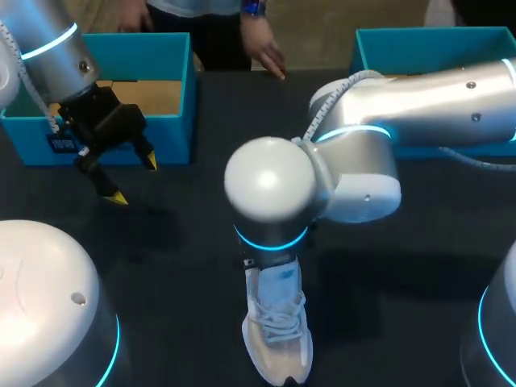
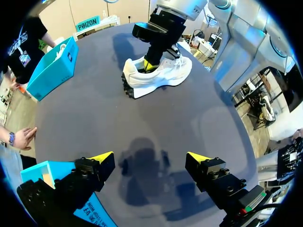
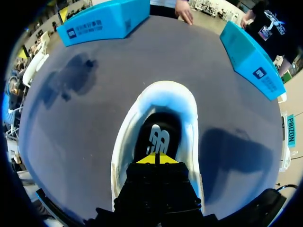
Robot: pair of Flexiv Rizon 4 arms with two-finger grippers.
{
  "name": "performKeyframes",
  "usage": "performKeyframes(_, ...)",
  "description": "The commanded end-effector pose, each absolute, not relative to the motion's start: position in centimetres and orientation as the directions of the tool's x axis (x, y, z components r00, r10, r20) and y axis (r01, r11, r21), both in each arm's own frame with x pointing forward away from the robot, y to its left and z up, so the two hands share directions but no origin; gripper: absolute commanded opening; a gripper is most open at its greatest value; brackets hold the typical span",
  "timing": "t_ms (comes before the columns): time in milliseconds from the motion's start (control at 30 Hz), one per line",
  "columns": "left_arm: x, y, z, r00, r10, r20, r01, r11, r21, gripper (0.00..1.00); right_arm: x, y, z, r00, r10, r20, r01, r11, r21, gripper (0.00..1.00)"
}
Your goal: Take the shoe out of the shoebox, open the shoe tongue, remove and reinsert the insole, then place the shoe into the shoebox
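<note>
A white lace-up sneaker (image 1: 276,339) stands upright on its sole on the dark table (image 1: 185,242). It is outside both boxes and well apart from them, with its toe toward the near edge in the head view. The right arm comes in from the right and bends down over the shoe's heel end. The right gripper (image 3: 155,160) is lowered into the shoe's opening with its two yellow tips pressed together, just above the black insole with a white logo (image 3: 158,135). Whether the tips pinch any of the insole cannot be made out. The left gripper (image 1: 134,181) hangs above bare table just in front of the open turquoise cardboard shoebox (image 1: 173,137) at the far left. Its fingers are spread wide with nothing between them. A second turquoise box (image 1: 419,36) sits at the far right, partly behind the right arm. A person's hand (image 1: 266,52) rests at the table's far edge between the two boxes.
</note>
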State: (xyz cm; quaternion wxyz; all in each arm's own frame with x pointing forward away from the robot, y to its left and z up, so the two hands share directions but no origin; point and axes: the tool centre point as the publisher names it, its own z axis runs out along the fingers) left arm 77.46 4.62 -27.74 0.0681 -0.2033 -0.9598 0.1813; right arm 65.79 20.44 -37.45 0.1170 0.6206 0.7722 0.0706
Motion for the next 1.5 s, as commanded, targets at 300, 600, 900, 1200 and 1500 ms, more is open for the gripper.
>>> performKeyframes(300, 77.4, 4.6, -27.7, -0.908, 0.415, 0.058, 0.366, 0.853, -0.373, 1.0, 66.1, 20.0, -36.8, -0.221, 0.975, -0.038, 0.969, 0.224, 0.108, 0.25)
performKeyframes(600, 77.4, 4.6, -27.7, -0.908, 0.415, 0.058, 0.366, 0.853, -0.373, 1.0, 64.6, 19.4, -37.0, -0.185, 0.983, -0.021, 0.982, 0.186, 0.042, 0.24)
performKeyframes(900, 77.4, 4.6, -27.7, -0.908, 0.415, 0.058, 0.366, 0.853, -0.373, 1.0, 64.0, 19.9, -36.5, -0.17, 0.985, -0.017, 0.985, 0.17, -0.001, 0.45)
performKeyframes(1200, 77.4, 4.6, -27.7, -0.908, 0.415, 0.058, 0.366, 0.853, -0.373, 1.0, 63.0, 20.5, -36.0, -0.148, 0.989, -0.02, 0.988, 0.147, -0.039, 0.67)
performKeyframes(1500, 77.4, 4.6, -27.7, -0.908, 0.415, 0.058, 0.366, 0.853, -0.373, 1.0, 62.3, 20.8, -36.0, -0.134, 0.991, -0.026, 0.989, 0.132, -0.063, 1.0)
